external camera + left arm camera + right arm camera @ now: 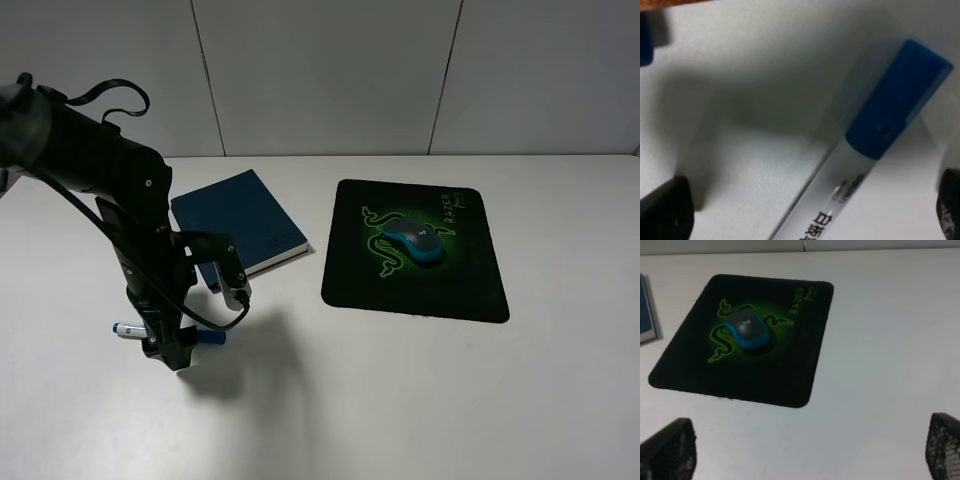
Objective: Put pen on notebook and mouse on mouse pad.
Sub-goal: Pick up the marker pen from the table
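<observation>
We see the pen (128, 330) (860, 165) lying flat on the table (400, 400) near the notebook (240, 220), long axis crosswise, blue cap toward the mouse pad (440, 285), with the left arm bent steeply down, left gripper (170, 345) fingers (665, 212) apart astride its barrel, and the right gripper (805, 455) spread too.

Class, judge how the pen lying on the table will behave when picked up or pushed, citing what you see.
The pen looks rigid: its straight barrel shows no bend. Round and smooth, it probably rolls if nudged sideways on the flat table. Its glossy barrel may slip in the left gripper.
</observation>
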Available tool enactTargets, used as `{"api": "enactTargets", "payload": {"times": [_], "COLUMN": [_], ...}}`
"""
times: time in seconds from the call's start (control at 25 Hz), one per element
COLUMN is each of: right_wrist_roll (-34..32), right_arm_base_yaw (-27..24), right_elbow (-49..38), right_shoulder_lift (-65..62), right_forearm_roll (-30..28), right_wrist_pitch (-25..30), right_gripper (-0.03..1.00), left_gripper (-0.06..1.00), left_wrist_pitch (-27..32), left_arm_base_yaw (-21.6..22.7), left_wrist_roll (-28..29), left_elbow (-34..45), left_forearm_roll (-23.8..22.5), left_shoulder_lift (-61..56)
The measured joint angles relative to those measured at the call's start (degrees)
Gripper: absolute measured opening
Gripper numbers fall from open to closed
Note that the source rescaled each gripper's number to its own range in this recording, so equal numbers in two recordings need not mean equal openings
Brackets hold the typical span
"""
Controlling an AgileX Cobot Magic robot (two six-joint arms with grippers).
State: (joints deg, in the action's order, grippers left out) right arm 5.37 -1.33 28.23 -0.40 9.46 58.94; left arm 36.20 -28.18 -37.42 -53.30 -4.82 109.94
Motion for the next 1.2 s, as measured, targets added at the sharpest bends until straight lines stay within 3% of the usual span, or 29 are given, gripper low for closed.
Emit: {"api": "enactTargets", "payload": {"times": [0.4,0.72,1.2], "right_wrist_roll": [0.0,0.0,0.0], "right_arm_base_yaw": [0.0,0.0,0.0], "right_elbow": [0.0,0.0,0.0], "right_shoulder_lift": [0.0,0.0,0.0], "right_forearm_roll": [0.0,0.0,0.0], "right_wrist_pitch": [0.0,0.0,0.0], "right_gripper": [1.0,1.0,1.0], "left_gripper": [0.78,0.74,0.22], "left_wrist_pitch": [-0.3,-1.1,-1.2], "left_arm_base_yaw": [0.0,0.0,0.0], "left_wrist_roll": [-0.2,-1.5,-1.7], "left_elbow": [0.4,1.7,1.7], "left_forearm_roll": [0.0,-0.5,-0.6], "left_shoulder_lift": [0.0,-0.2,-0.2]}}
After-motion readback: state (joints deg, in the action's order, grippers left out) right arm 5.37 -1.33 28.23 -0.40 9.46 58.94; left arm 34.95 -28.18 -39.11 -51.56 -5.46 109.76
